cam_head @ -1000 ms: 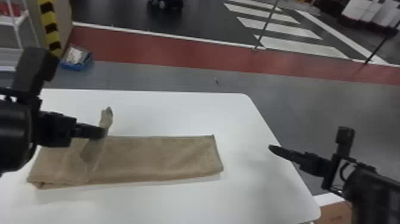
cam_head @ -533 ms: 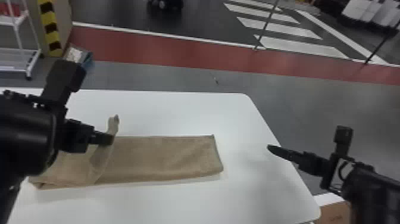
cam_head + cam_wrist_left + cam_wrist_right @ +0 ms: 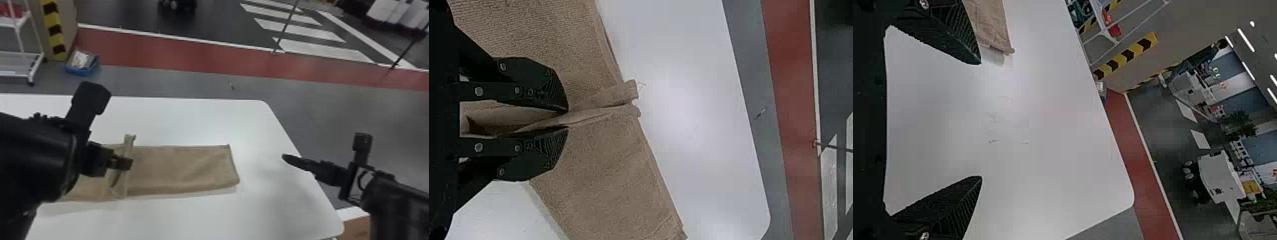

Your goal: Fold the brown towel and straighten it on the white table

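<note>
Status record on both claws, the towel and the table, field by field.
towel: brown, a long strip with a raised fold toward its left end
left claw: opening on the raised fold
right claw: open, empty, off to the towel's right
table: white, under the towel
progress: raised fold not yet laid flat
</note>
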`<state>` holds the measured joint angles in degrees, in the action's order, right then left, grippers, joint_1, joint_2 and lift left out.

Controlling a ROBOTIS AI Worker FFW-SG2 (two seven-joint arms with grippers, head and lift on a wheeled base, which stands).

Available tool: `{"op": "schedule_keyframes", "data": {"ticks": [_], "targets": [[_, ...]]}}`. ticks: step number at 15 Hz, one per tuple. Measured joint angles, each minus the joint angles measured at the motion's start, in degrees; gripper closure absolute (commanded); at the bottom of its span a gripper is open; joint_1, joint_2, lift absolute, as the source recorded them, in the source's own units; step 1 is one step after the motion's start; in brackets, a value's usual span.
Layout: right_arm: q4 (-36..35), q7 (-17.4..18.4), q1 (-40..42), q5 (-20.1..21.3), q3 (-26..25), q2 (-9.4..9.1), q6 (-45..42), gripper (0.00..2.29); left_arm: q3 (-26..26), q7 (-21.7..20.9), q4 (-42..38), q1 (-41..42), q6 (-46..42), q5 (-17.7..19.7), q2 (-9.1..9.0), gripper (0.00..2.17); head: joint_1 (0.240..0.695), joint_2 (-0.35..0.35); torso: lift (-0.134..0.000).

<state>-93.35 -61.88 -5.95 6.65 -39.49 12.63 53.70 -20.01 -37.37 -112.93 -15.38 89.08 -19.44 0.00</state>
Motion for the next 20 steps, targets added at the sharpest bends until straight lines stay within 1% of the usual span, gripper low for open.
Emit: {"op": "schedule_keyframes", "data": {"ticks": [3,6,7,9,11,12,13,15,16,17,18,19,20], "targets": [[-0.03,0.01,-0.11,-0.05,0.74,-0.06,0.09,0.05,-0.29,2.64,-0.95,1.27,0.00,3.27,0.00,0.04,0.695,-0.350,-0.124],[-0.82,0.01,-0.08,-0.18,0.85,-0.22,0.60,0.05,0.69,3.64,-1.61,1.85,0.00,4.13,0.00,0.04,0.695,-0.350,-0.124],[-1.62,-0.01,0.16,-0.29,0.97,-0.40,0.83,0.05,1.93,3.45,-1.73,2.11,0.00,4.14,0.00,0.04,0.695,-0.350,-0.124],[-5.40,-0.10,1.19,-0.51,2.04,-1.31,2.10,0.05,6.96,2.31,-2.24,3.11,0.00,4.03,0.00,0.03,0.695,-0.350,-0.124],[-10.22,-0.13,2.27,-0.98,4.42,-2.47,6.45,0.05,13.54,-1.05,-2.69,4.19,-1.43,3.88,0.00,0.03,0.695,-0.343,-0.124],[-12.99,-0.07,2.68,-1.45,6.17,-3.38,9.68,0.05,17.25,-2.94,-2.76,4.60,-3.08,3.83,0.00,0.03,0.695,-0.306,-0.124],[-15.27,0.11,2.89,-1.79,7.90,-4.31,12.79,0.05,20.17,-4.29,-2.76,4.91,-4.81,3.81,0.00,0.03,0.695,-0.227,-0.124],[-19.72,1.37,3.02,-2.19,12.71,-6.80,19.39,0.05,26.20,-6.26,-2.74,5.69,-9.55,3.88,-0.01,0.03,0.695,-0.142,-0.124],[-21.45,3.12,2.98,-2.29,15.56,-8.10,22.44,0.05,29.08,-6.47,-2.57,6.10,-11.79,4.11,-0.01,0.03,0.695,-0.103,-0.124],[-22.63,5.31,2.87,-2.42,18.39,-9.00,24.92,0.05,31.51,-6.46,-2.34,6.45,-13.62,4.60,-0.01,0.03,0.695,-0.054,-0.124],[-23.56,8.10,2.69,-2.61,21.92,-9.69,27.23,0.05,34.12,-6.42,-2.02,6.84,-15.28,5.43,0.00,0.03,0.695,-0.015,-0.124],[-23.99,10.95,2.43,-2.72,25.48,-10.15,28.73,0.05,36.21,-6.45,-1.71,7.35,-16.19,6.53,0.00,0.03,0.695,0.065,-0.124],[-24.09,13.02,2.12,-2.76,28.28,-10.50,29.34,0.05,37.48,-6.46,-1.48,7.93,-16.86,7.63,0.00,0.04,0.695,0.089,-0.124]]}}
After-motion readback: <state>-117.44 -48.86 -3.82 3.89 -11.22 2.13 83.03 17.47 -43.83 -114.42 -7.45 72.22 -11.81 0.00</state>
